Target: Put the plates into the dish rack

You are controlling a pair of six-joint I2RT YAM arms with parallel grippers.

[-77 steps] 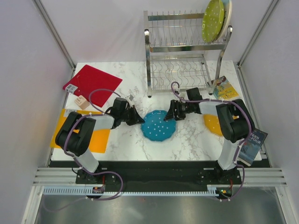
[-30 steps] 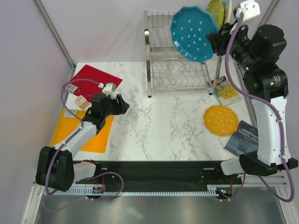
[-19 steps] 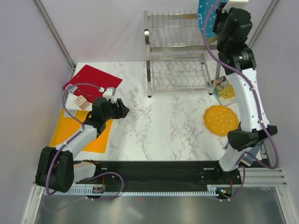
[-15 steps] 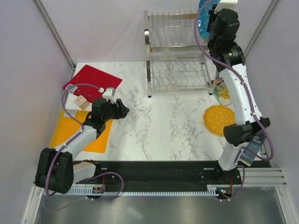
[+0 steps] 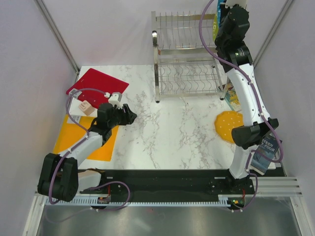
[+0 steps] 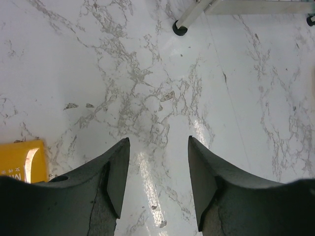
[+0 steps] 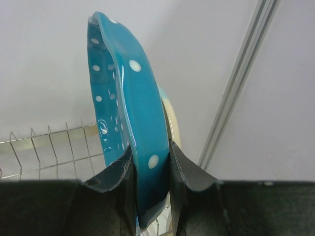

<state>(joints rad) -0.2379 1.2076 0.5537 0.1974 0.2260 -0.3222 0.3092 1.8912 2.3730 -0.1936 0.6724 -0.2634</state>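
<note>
- Marble-white table (image 5: pixel 172 132) fills your overhead view, with pale walls around it and both arm bases at the near edge.
- Your dish rack (image 5: pixel 184 49) stands at the far edge, right of centre: shiny steel wire on two tiers.
- Your right arm stretches tall up to the rack's top right corner, and the right gripper (image 5: pixel 224 19) sits level with the upper tier.
- Look through the right wrist camera: its fingers (image 7: pixel 189 172) are clenched on the lower rim of the blue plate (image 7: pixel 130 98), which stands upright on edge, scalloped and white-dotted.
- The rack's wire prongs show low and to the left of that plate. You cannot tell whether the plate touches them.
- Just behind the blue plate you can see the rim of a cream plate (image 7: pixel 172 120).
- Your orange plate (image 5: pixel 225 125) lies flat on the table at the right, partly hidden by the right arm and well apart from the rack.
- Your left gripper (image 5: pixel 129 114) hangs low over the left side of the table, near the red board (image 5: pixel 97 84) and the orange mat (image 5: pixel 66 132).
- From the left wrist camera its jaws stand apart with nothing between them, only bare marble below.
- Two books (image 5: pixel 266 150) lie along the right edge of the table.
</note>
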